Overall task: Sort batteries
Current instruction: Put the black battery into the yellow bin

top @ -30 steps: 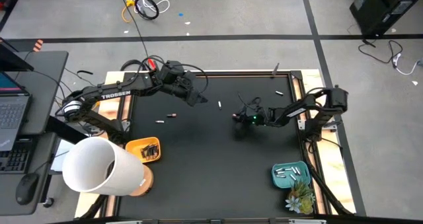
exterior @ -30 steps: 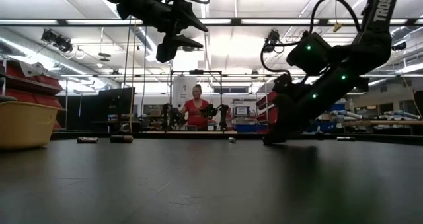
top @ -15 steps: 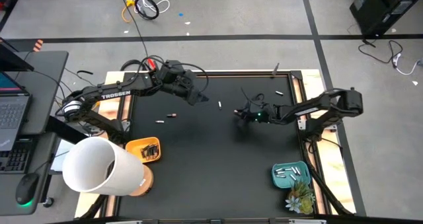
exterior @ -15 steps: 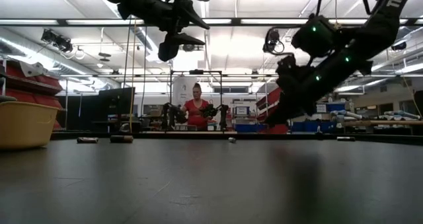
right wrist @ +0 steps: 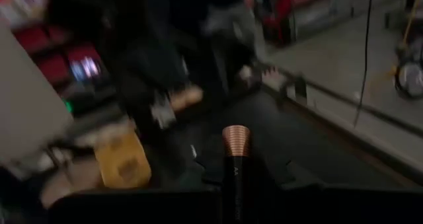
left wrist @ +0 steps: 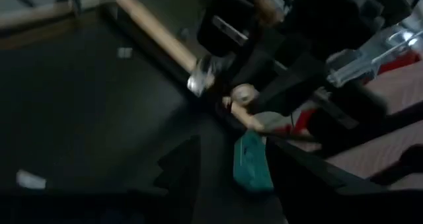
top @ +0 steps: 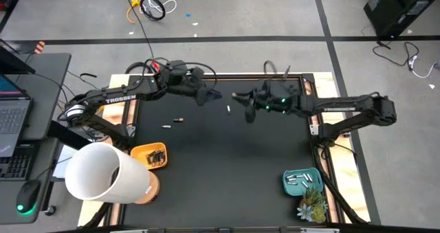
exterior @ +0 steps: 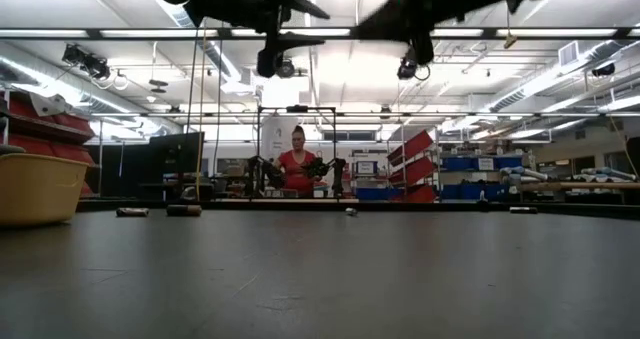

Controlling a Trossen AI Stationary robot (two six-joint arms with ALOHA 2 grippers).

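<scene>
A dark battery (right wrist: 235, 159) with a copper end sat clamped in the right gripper (top: 240, 97), raised above the tabletop (top: 220, 157). Loose batteries (top: 172, 122) lay below the left gripper (top: 212, 94), whose fingers stood apart, empty.

Overhead light: we see bright ceiling strips (exterior: 330, 34) glaring.
Wrist views: we find both dim, motion-blurred.

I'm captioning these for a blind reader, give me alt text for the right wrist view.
The right gripper is shut on a dark battery with a copper end, raised above the black table. Beyond it, blurred, are a yellow bin and the other arm.
</scene>
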